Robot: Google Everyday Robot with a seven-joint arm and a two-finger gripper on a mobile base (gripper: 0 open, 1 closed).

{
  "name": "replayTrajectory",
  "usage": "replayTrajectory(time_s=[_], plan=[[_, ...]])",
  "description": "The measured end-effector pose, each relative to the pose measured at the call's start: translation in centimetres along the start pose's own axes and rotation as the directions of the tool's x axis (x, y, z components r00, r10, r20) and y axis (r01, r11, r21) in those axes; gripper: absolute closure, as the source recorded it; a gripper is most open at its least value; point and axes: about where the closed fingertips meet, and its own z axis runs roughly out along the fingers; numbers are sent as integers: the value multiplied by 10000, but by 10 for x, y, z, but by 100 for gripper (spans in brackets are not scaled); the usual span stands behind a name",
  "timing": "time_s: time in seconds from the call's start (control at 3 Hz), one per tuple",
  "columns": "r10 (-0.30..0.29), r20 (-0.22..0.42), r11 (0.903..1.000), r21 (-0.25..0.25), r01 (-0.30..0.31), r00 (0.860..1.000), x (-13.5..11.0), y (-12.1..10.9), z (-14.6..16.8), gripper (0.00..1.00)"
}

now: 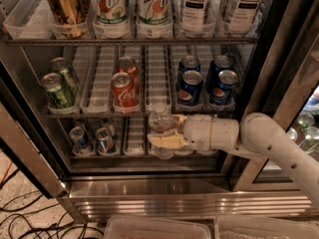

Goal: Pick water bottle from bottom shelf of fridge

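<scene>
1. Camera view: the fridge (149,195) stands open, its steel frame running along the bottom and dark wire racks stacked inside.
2. The top rack holds a gold can (65,4), 2 7UP bottles (112,4) and 2 tea bottles (195,4) in clear trays.
3. The middle rack carries 2 green cans (57,89) on the left, 2 Coke cans (122,87) in the middle and 4 Pepsi cans (191,83) on the right, in white slotted lanes.
4. The bottom shelf (133,137) has 4 small blue-and-silver cans (79,136) on its left side.
5. The water bottle (159,119) stands upright at the front of the bottom shelf, near its middle, white cap in front of the edge of the rack above.
6. The white arm (271,143) reaches in from the right, and the gripper (164,131) sits at the bottle.
7. The jaws are drawn in around the bottle: 1 tan finger lies across its lower body, and the other is at its upper right side.
8. Whether the bottle's base rests on the shelf cannot be told.
9. Dark cables (20,214) lie on the floor at lower left, and 2 clear bins (159,228) show along the lower edge.
</scene>
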Motion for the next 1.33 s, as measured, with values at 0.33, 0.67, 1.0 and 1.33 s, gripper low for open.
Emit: replayTrajectory(time_s=[0.33, 0.67, 1.0, 1.33], plan=[[69, 313, 9999, 113, -73, 9995, 6, -13, -1, 100], [203, 390, 9998, -93, -199, 9990, 6, -9, 4, 100], [208, 392, 9997, -102, -204, 9990, 7, -9, 4, 100], [294, 361, 9989, -377, -280, 9989, 0, 5, 8, 100]])
